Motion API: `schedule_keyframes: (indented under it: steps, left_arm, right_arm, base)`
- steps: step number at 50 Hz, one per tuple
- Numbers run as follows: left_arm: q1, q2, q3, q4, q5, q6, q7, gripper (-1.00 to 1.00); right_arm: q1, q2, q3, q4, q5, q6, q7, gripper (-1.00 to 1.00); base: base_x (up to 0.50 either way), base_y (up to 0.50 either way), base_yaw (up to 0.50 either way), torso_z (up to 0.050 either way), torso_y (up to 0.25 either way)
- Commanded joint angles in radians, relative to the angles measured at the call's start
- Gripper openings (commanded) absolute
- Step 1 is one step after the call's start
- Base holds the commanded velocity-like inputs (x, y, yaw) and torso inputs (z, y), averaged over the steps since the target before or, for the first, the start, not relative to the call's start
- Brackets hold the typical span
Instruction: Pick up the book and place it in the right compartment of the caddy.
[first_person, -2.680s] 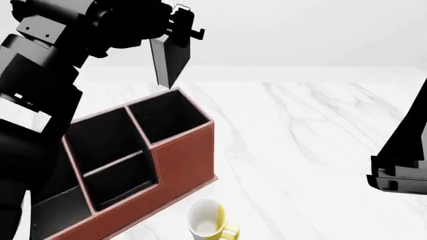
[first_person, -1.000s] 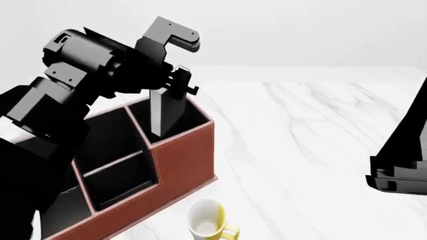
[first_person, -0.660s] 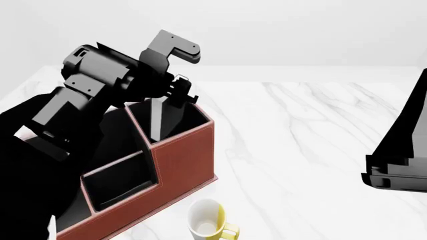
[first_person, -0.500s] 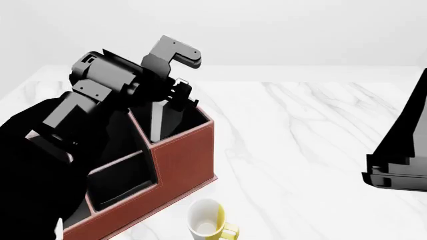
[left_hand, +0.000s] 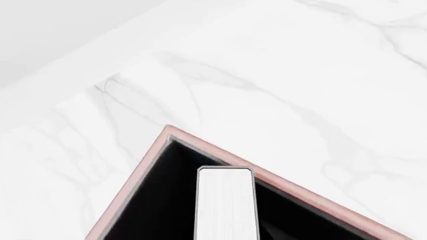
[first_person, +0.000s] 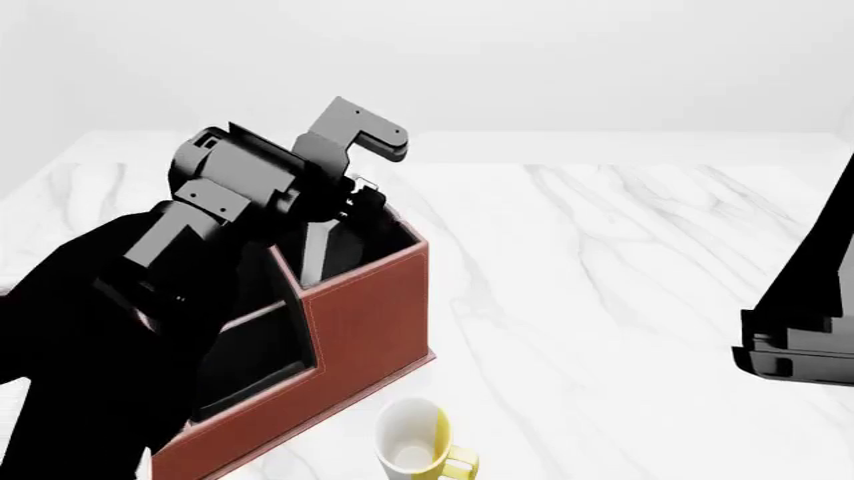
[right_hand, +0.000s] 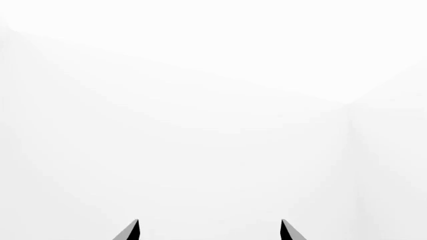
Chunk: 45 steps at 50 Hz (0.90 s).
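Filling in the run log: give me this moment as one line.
left hand: at book, grip hidden | book: upright, lowered into right compartment of caddy | right hand: open, idle | mug: untouched

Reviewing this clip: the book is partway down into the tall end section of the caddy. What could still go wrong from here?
The book stands inside the right compartment near a corner, seen in the left wrist view; a skewed release could leave it leaning on the rim. The left gripper hangs just above the caddy wall, so lifting out carelessly may nudge it. If shoved, the caddy could hit the yellow mug close in front.
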Motion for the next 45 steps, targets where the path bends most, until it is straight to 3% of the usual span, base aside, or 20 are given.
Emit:
schedule_keyframes:
  steps: [1, 5, 6, 35, 39, 42, 45]
  left_arm:
    - [-0.015, 0.024, -0.003, -0.045, 0.037, 0.013, 0.010, -1.00]
    - [-0.017, 0.031, -0.002, -0.063, 0.039, 0.021, 0.017, -1.00]
    - [-0.018, 0.028, -0.003, -0.055, 0.037, 0.014, 0.015, 1.00]
    - [-0.061, 0.001, -0.035, -0.023, 0.011, -0.012, -0.006, 1.00]
    - [-0.077, -0.061, -0.088, 0.100, -0.045, -0.058, -0.060, 1.00]
    - [-0.086, -0.195, -0.199, 0.376, -0.165, -0.148, -0.181, 1.00]
    - [-0.086, -0.269, -0.275, 0.513, -0.238, -0.184, -0.259, 1.00]
  right_arm:
    - [-0.004, 0.002, 0.005, 0.000, -0.001, -0.001, 0.000, 1.00]
    - [-0.004, 0.002, 0.008, -0.002, 0.001, 0.002, 0.000, 1.00]
    - [-0.003, 0.002, 0.009, -0.003, 0.003, 0.003, -0.001, 1.00]
    - [-0.015, 0.011, 0.015, -0.003, -0.005, -0.005, -0.005, 1.00]
    - [-0.016, 0.010, 0.016, -0.004, -0.005, -0.003, -0.004, 1.00]
    - [-0.012, 0.015, 0.022, -0.011, 0.001, -0.001, -0.009, 1.00]
    - [0.004, 0.027, 0.039, -0.024, 0.017, 0.002, -0.018, 1.00]
  base:
    - [0.00, 0.00, 0.00, 0.000, 0.000]
    - [0.00, 0.00, 0.00, 0.000, 0.003]
    - [0.00, 0.00, 0.00, 0.000, 0.000]
    - [0.00, 0.00, 0.00, 0.000, 0.000]
    - [0.00, 0.00, 0.00, 0.000, 0.000]
    - [0.00, 0.00, 0.00, 0.000, 0.000]
    - [0.00, 0.00, 0.00, 0.000, 0.000]
